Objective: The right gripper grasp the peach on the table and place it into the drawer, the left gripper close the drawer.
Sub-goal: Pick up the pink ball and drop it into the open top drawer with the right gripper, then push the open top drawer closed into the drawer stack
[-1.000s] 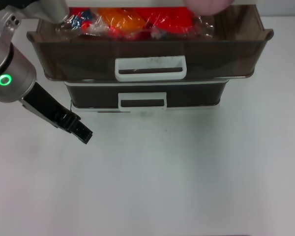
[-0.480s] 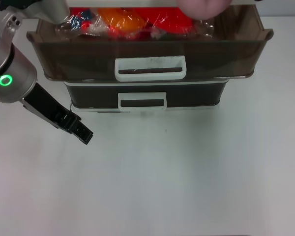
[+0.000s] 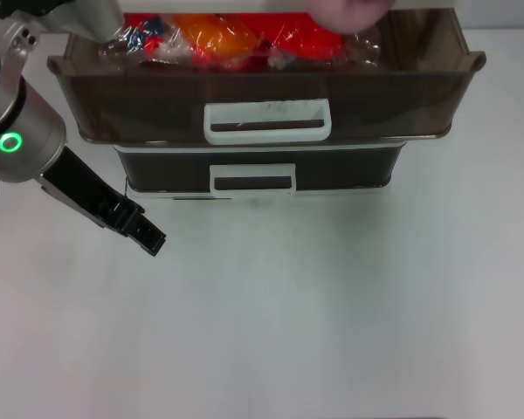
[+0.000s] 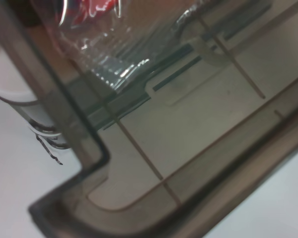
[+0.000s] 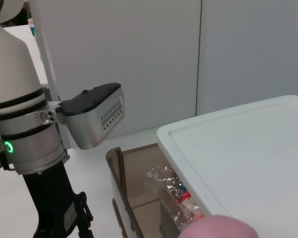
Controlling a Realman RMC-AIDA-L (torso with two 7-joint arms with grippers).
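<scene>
Lowering the peach [image 3: 351,12] into the drawer [image 3: 262,109] is the step in hand, in our judgement. In the head view the fruit sits at the top edge, above the drawer's rear right portion, partly cut off; in the right wrist view it shows as a pink dome at the bottom edge. The right gripper itself is not visible in any view, so we cannot tell how wide its fingers are or how it holds the fruit.

Recommended procedure: bring the peach down over the free area right of the wrapped packets [image 3: 227,39] (these crowd the left and centre), release only once it is below the flared rim, then lift clear vertically. Avoid pressing onto the packets; a round fruit may roll.

The left gripper [image 3: 147,234] hangs over the table [image 3: 332,314], left of and below the white handle [image 3: 267,120], apart from the drawer front; finger state not discernible. It should wait until the right arm is clear before pushing.

Surface & room: smooth white tabletop; pale grey wall panels behind, per right wrist view. A second, lower drawer [image 3: 253,170] is shut.
</scene>
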